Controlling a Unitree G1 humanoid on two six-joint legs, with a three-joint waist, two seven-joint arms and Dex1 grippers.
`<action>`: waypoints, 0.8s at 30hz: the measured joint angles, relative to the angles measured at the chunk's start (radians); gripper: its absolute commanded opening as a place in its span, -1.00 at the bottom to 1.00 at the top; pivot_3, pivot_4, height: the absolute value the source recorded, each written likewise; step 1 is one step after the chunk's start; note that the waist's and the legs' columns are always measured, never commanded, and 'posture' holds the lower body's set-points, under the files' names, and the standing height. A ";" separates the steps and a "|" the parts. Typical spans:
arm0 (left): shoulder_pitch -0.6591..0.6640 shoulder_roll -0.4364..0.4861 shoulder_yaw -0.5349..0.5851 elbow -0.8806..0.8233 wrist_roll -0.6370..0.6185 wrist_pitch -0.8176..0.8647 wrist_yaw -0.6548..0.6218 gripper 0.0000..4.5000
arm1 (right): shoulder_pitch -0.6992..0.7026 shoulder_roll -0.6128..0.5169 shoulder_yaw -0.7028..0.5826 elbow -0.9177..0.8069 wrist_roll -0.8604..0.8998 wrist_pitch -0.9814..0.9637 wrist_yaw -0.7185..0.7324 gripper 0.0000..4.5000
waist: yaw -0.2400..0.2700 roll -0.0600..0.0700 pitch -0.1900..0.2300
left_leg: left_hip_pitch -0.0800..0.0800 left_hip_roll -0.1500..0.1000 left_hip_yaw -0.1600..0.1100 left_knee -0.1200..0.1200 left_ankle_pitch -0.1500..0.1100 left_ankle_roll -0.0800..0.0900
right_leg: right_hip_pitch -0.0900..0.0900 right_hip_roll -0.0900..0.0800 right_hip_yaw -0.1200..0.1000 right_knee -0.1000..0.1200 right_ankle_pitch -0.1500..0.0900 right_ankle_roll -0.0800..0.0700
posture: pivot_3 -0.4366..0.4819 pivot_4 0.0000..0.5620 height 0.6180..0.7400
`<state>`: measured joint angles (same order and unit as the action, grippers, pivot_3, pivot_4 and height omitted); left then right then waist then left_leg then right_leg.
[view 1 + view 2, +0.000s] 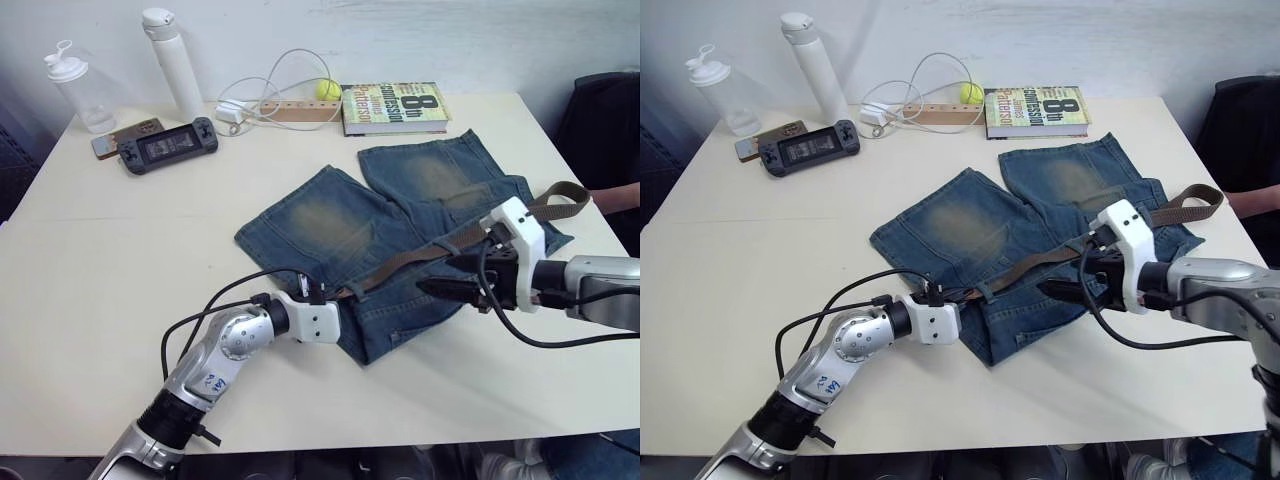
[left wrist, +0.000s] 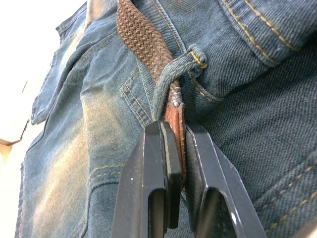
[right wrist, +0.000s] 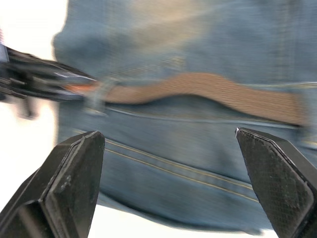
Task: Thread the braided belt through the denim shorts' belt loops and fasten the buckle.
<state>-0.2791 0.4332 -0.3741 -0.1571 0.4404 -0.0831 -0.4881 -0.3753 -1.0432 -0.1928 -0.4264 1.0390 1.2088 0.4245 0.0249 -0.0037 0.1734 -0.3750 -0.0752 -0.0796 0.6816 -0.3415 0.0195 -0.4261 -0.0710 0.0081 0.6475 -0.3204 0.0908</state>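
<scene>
The denim shorts (image 1: 400, 235) lie flat on the worktop (image 1: 130, 260), waistband toward the robot. The braided belt (image 1: 430, 250) runs across the waistband. The right gripper (image 3: 168, 188) hovers spread wide over the belt's middle. The left gripper (image 2: 174, 163) pinches the belt's tan tip, just past a belt loop (image 2: 173, 82).

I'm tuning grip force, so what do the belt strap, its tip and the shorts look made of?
The braided belt looks like woven brown cord, matte, with a visible plaited weave. Its tip, pinched in the left tool, looks like smooth tan leather, possibly synthetic. The denim shorts are faded blue denim with twill ribbing and yellow stitching.
</scene>
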 measured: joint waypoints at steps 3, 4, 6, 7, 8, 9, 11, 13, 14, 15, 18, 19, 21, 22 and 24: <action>0.018 0.006 0.017 -0.022 -0.009 0.022 -0.002 -1.00 | 0.052 -0.041 0.027 0.013 -0.118 -0.082 0.052 0.75 | 0.000 0.000 0.000 | 0.000 0.000 0.001 0.000 0.000 0.000 | 0.000 0.000 0.000 0.000 0.000 0.000 | -0.05 -0.47 0.90; 0.019 0.006 0.023 -0.027 -0.013 0.031 -0.004 -1.00 | 0.061 -0.042 0.027 0.023 -0.142 -0.102 0.068 0.62 | -0.001 0.000 0.000 | 0.000 0.000 0.001 0.000 0.000 0.000 | 0.000 0.000 0.000 0.000 0.000 0.000 | -0.05 -0.47 0.90; 0.021 0.008 0.034 -0.029 -0.022 0.039 -0.007 -1.00 | 0.070 -0.042 0.029 0.040 -0.185 -0.126 0.093 0.17 | -0.001 0.000 0.000 | 0.000 0.000 0.001 0.000 0.000 0.000 | 0.000 0.000 0.000 0.000 0.000 0.000 | -0.05 -0.47 0.90; 0.021 0.009 0.037 -0.029 -0.023 0.039 -0.008 -1.00 | 0.070 -0.041 0.030 0.041 -0.196 -0.133 0.101 0.02 | -0.001 0.000 0.000 | 0.000 0.000 0.001 0.000 0.000 0.000 | 0.000 0.000 0.000 0.000 0.000 0.000 | -0.05 -0.47 0.90; 0.021 0.010 0.037 -0.029 -0.024 0.038 -0.009 -1.00 | 0.068 -0.040 0.032 0.041 -0.205 -0.140 0.108 -0.20 | 0.000 0.000 0.000 | 0.000 0.000 0.001 0.000 0.000 0.000 | 0.000 0.000 0.000 0.000 0.000 0.000 | -0.05 -0.47 0.90; 0.023 0.010 0.038 -0.029 -0.034 0.036 -0.012 -1.00 | 0.062 -0.032 0.036 0.040 -0.217 -0.142 0.113 -0.20 | 0.000 0.000 0.000 | 0.000 0.000 0.001 0.000 0.000 0.000 | 0.000 0.000 0.000 0.000 0.000 0.000 | -0.05 -0.47 0.90; 0.034 0.005 0.043 -0.030 -0.062 0.037 -0.020 -0.59 | 0.052 -0.011 0.044 0.040 -0.230 -0.143 0.118 -0.25 | 0.001 0.000 0.000 | 0.000 0.000 0.001 0.000 0.000 0.000 | 0.000 0.000 0.000 0.000 0.000 0.000 | -0.05 -0.47 0.90; 0.050 -0.006 0.051 -0.031 -0.093 0.042 -0.029 -0.20 | 0.045 0.000 0.053 0.040 -0.239 -0.142 0.123 -0.25 | 0.003 0.000 0.000 | 0.000 0.000 0.001 0.000 0.000 0.000 | 0.000 0.000 0.000 0.000 0.000 0.000 | -0.05 -0.47 0.90; 0.054 -0.005 0.052 -0.031 -0.099 0.049 -0.030 -0.02 | 0.043 0.001 0.055 0.040 -0.244 -0.141 0.124 -0.25 | 0.004 0.000 0.000 | 0.000 0.000 0.001 0.000 0.000 0.000 | 0.000 0.000 0.000 0.000 0.000 0.000 | -0.05 -0.47 0.90; 0.054 -0.003 0.055 -0.031 -0.100 0.053 -0.030 0.12 | 0.039 0.004 0.056 0.040 -0.250 -0.140 0.124 -0.25 | 0.004 0.000 0.000 | 0.000 0.000 0.001 0.000 0.000 0.000 | 0.000 0.000 0.000 0.000 0.000 0.000 | -0.05 -0.47 0.90; 0.050 0.019 0.060 -0.052 -0.079 0.051 -0.029 0.33 | 0.026 0.023 0.056 0.040 -0.256 -0.136 0.124 -0.25 | 0.005 0.000 0.000 | 0.000 0.000 0.001 0.000 0.000 0.000 | 0.000 0.000 0.000 -0.001 0.000 0.000 | -0.05 -0.47 0.90; 0.051 0.020 0.060 -0.053 -0.076 0.051 -0.029 0.33 | 0.023 0.028 0.056 0.040 -0.257 -0.132 0.124 -0.25 | 0.005 0.000 0.000 | 0.000 0.000 0.001 0.000 0.000 0.000 | 0.000 0.000 0.000 -0.001 0.000 0.000 | -0.05 -0.47 0.90; 0.052 0.019 0.057 -0.053 -0.069 0.052 -0.028 0.33 | 0.016 0.036 0.056 0.039 -0.258 -0.120 0.124 -0.25 | 0.005 0.000 0.000 | 0.000 0.000 0.001 0.000 0.000 0.000 | 0.000 0.000 0.000 0.000 0.000 0.000 | -0.05 -0.47 0.90; 0.052 0.017 0.057 -0.053 -0.064 0.052 -0.027 0.33 | 0.013 0.038 0.056 0.039 -0.259 -0.116 0.124 -0.25 | 0.005 0.000 0.000 | 0.000 0.000 0.001 0.000 0.000 0.000 | 0.000 0.000 0.000 0.000 0.000 0.000 | -0.05 -0.47 0.90; 0.052 0.012 0.055 -0.054 -0.056 0.053 -0.023 0.33 | 0.008 0.040 0.056 0.039 -0.261 -0.112 0.125 -0.25 | 0.005 0.000 0.000 | 0.000 0.000 0.001 0.000 0.000 0.000 | 0.000 0.000 0.000 0.000 0.000 0.000 | -0.05 -0.47 0.90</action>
<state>-0.2274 0.4455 -0.3194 -0.2111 0.3841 -0.0303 -0.5114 -0.3676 -1.0035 -0.1373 -0.3878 0.7781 1.0968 0.5491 0.0299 -0.0037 0.1735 -0.3749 -0.0753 -0.0791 0.6816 -0.3415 0.0195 -0.4263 -0.0710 0.0083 0.6472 -0.3204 0.0908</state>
